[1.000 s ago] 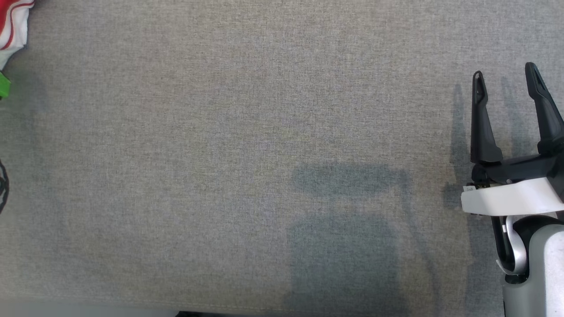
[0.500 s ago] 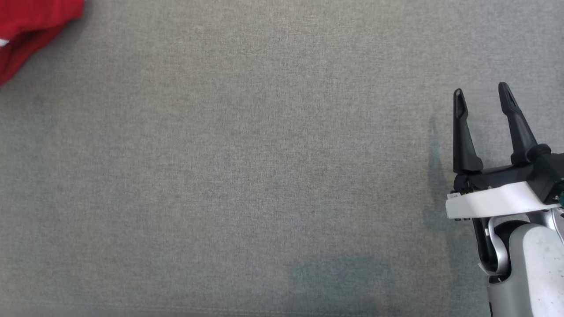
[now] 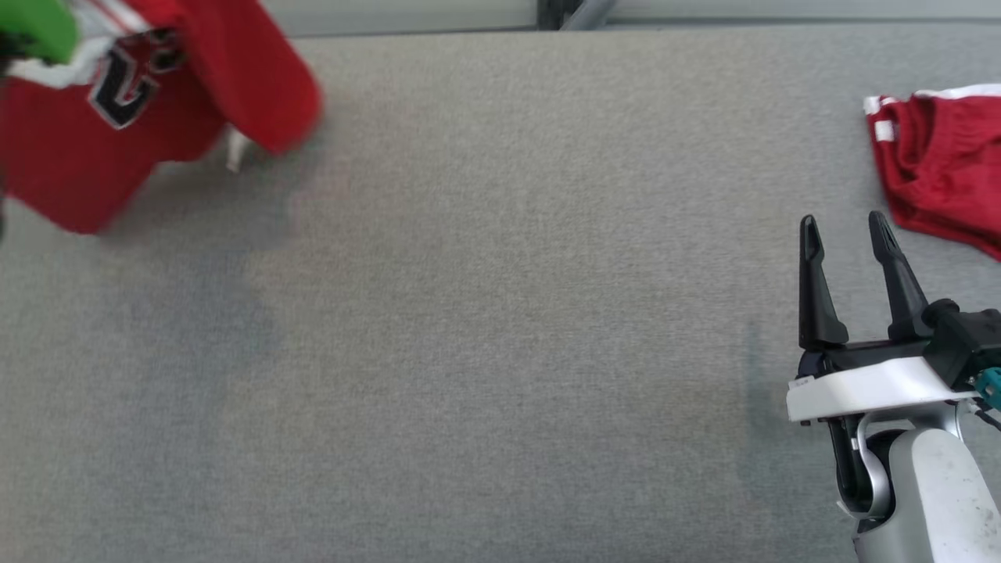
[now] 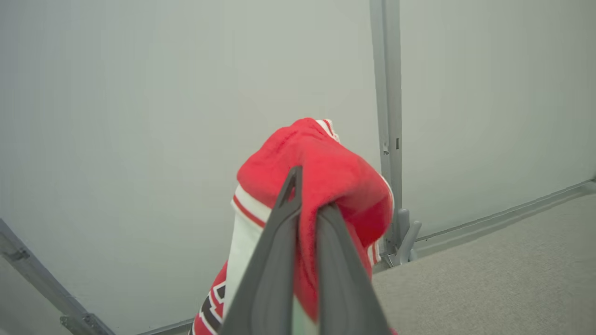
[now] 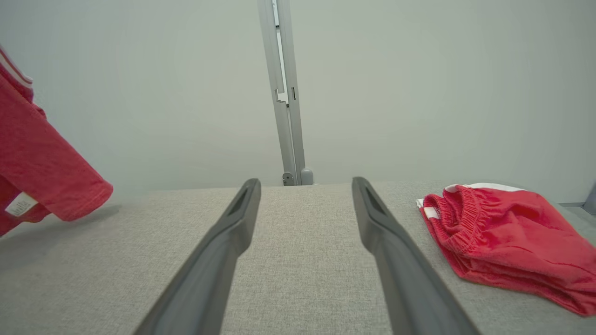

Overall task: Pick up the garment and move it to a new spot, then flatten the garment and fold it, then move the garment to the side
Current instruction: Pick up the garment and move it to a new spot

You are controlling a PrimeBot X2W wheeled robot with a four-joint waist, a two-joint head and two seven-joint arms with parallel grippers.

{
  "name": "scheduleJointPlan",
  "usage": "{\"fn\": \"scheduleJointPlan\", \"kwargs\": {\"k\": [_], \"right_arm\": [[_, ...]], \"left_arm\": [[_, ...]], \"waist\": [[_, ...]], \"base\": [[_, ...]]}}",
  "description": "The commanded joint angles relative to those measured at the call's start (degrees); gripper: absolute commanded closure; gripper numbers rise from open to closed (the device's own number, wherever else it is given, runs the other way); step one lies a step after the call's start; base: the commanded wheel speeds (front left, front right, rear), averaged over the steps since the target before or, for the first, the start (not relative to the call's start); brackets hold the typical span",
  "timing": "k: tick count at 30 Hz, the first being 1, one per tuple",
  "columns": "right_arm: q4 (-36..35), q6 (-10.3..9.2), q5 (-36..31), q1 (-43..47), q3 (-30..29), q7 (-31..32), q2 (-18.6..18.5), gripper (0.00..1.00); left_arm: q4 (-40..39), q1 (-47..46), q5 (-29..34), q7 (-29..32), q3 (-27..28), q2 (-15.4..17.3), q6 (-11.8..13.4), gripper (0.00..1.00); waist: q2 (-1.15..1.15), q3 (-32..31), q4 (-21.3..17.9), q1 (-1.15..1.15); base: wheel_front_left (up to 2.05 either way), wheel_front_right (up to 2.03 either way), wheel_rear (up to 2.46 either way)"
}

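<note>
At far left | left claw (image 4: 311, 190) grasping garment (image 3: 62, 156), long axis vertical | right claw (image 3: 844, 227) released

Head camera looks down on the grey woven surface (image 3: 500, 352); wrist cameras face the pale wall (image 5: 139, 93), the left close against the red-and-white cloth jersey (image 4: 326, 177). Head and right wrist share folded red shorts (image 3: 938, 172), at 2 o'clock from above

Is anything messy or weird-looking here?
Nothing is broken or spilled. The red shirt hangs all bunched up from the left gripper, not flat yet. The red shorts lie rumpled on the grey table.
</note>
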Motion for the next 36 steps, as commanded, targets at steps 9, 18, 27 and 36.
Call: {"fn": "scheduleJointPlan", "kwargs": {"k": [9, 18, 27, 36], "right_arm": [[2.69, -0.10, 2.84, 0.28, -2.05, -2.13, -0.12, 0.00], [4.41, -0.10, 4.14, -0.80, -2.71, -2.99, -0.12, 0.00], [4.40, -0.10, 3.80, -0.81, -3.47, -3.02, -0.13, 0.00], [4.63, -0.10, 2.53, 0.04, -2.86, -3.03, -0.13, 0.00]], "left_arm": [[-11.13, -2.66, 1.44, 4.29, -3.86, -9.27, 6.31, 1.00], [-10.70, 5.04, -1.60, 1.28, -4.12, -14.27, 9.89, 1.00], [-0.98, 21.30, -7.03, -10.28, -0.51, -16.83, 11.61, 1.00], [11.13, 30.36, -10.40, -17.96, 2.99, -19.78, 10.56, 1.00]], "waist": [[0.09, -3.84, -7.28, 0.00], [0.09, -0.25, -10.11, 0.00], [0.09, 0.94, -10.27, 0.00], [0.09, 0.18, -7.86, 0.00]], "base": [[0.00, 0.00, 0.00], [0.00, 0.00, 0.00], [0.00, 0.00, 0.00], [0.00, 0.00, 0.00]]}}
